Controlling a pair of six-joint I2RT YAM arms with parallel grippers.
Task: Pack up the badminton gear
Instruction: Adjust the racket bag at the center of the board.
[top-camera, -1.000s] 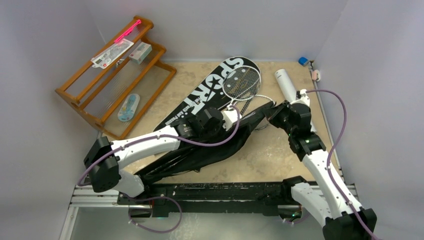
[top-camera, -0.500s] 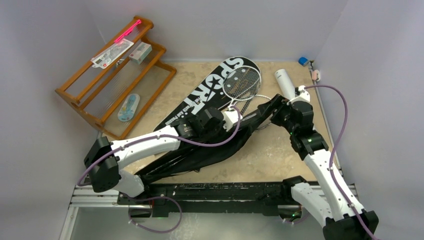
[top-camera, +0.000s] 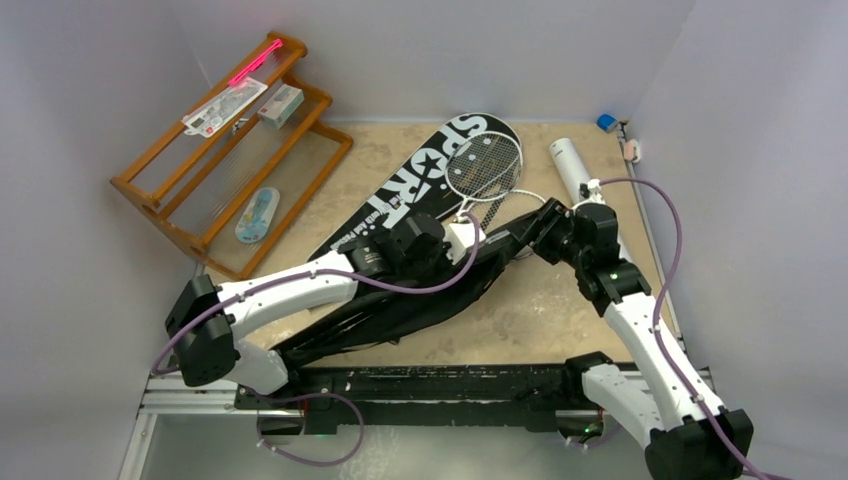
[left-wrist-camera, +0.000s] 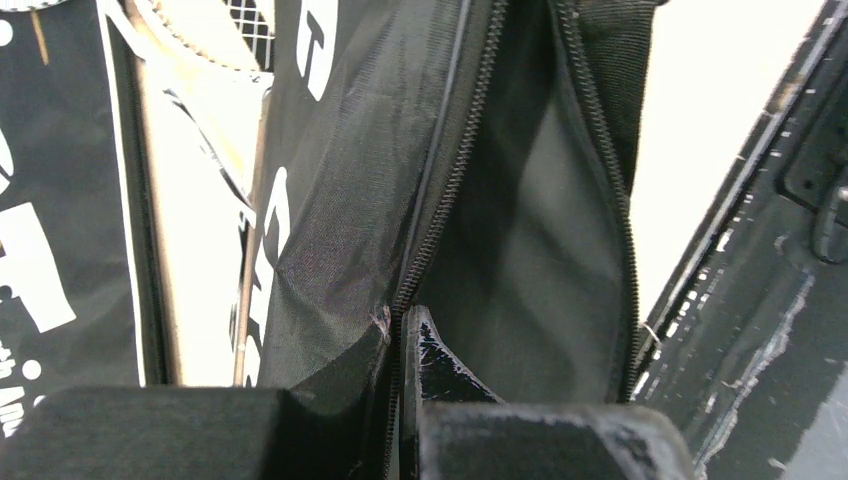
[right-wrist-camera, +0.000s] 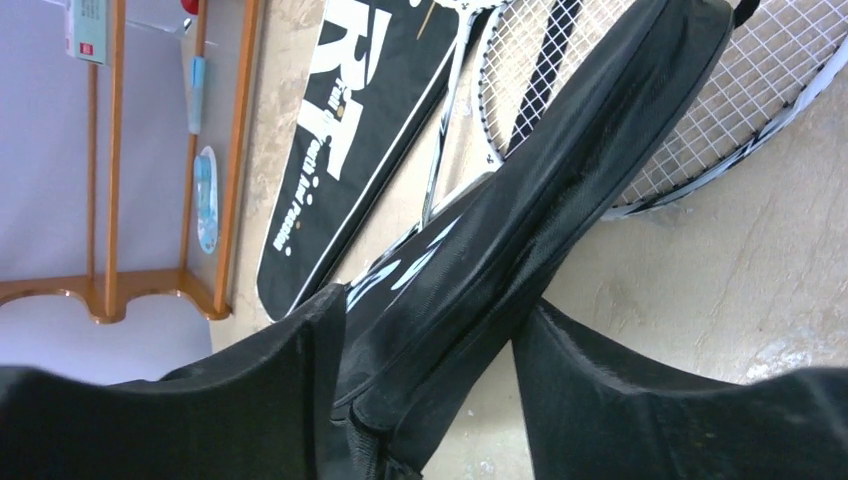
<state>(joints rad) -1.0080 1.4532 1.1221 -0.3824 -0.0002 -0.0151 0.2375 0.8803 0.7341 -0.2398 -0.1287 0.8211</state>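
The left claw (left-wrist-camera: 400, 335) is pressed together on the black cover (top-camera: 430, 300), pinching the fabric right at its open zip (left-wrist-camera: 445, 190). That cover runs slanting across the middle of the worktop (top-camera: 545, 310), from the near left up toward the right arm, with its far end raised off the surface. The right claw (right-wrist-camera: 432, 302) was clamped on that raised end a second ago. Now its fingers (right-wrist-camera: 620, 400) stand spread on either side of the cover, which runs between them; whether they press it cannot be told. The right wrist has swung a little to the left along the cover, while the left arm has hardly shifted. Beyond the cover, the SPORT cover (top-camera: 440, 165) lies flat as before, with a racket (top-camera: 485, 160) resting on its far end and the white tube (top-camera: 570, 165) just to the right. The wooden rack (top-camera: 230, 150) at the far left is unchanged.
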